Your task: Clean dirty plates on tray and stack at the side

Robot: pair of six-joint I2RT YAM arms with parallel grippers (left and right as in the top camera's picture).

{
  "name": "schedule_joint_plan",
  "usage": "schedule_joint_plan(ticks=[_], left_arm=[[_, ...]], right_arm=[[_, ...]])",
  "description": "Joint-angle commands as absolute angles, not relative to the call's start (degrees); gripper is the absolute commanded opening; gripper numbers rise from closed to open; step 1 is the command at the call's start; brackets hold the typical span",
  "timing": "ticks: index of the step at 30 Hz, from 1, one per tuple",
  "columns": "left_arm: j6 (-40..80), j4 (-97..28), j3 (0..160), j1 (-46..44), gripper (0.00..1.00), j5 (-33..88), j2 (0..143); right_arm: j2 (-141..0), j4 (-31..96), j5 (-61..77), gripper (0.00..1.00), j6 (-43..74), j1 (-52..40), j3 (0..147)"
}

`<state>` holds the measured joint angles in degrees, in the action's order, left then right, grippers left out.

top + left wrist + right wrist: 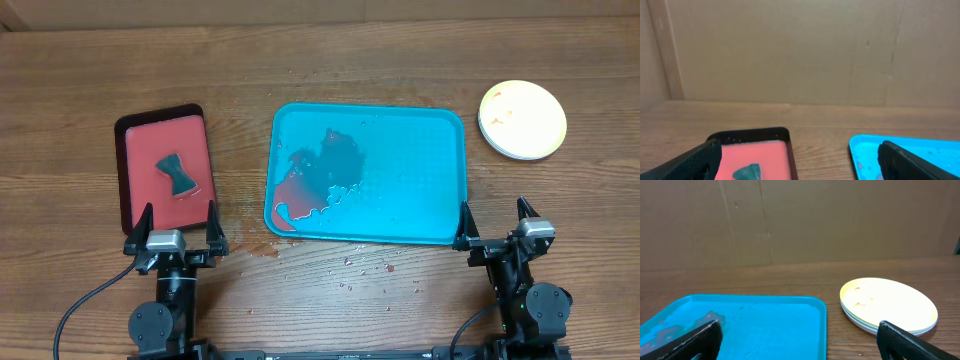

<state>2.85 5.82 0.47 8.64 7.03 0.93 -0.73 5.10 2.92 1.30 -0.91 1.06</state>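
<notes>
1. Turquoise tray (420,150), mid-frame, carries dark and red smears (287,192).
2. The plates (522,120) sit stacked at upper right; the task looks unfinished.
3. At frame bottom, left gripper (178,215) and right gripper (492,210) gape wide, holding nothing.

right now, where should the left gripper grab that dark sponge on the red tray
Grip the sponge at its pinched waist, coming straight down from above with the left gripper open. It lies flat on the red tray, and its narrow middle looks easier to span than the flared ends.
</notes>
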Motion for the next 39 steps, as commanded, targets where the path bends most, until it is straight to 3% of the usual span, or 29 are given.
schedule_joint_plan(ticks=[1,6,19,39], left_arm=[[3.44,4.58,0.27,7.42,1.00,2.79,0.21],[6.68,-4.82,0.30,6.70,1.00,-0.45,0.21],[1.17,-4.54,0.30,3.44,1.00,0.08,0.21],[1.89,-4.47,0.30,3.36,1.00,0.95,0.27]], right_arm=[[-0.16,4.64,2.57,1.00,1.50,-1.26,0.47],[-0.16,4.64,2.57,1.00,1.48,-1.26,0.47],[-0.16,4.64,2.57,1.00,1.50,-1.26,0.47],[-0.16,4.64,2.57,1.00,1.50,-1.26,0.47]])
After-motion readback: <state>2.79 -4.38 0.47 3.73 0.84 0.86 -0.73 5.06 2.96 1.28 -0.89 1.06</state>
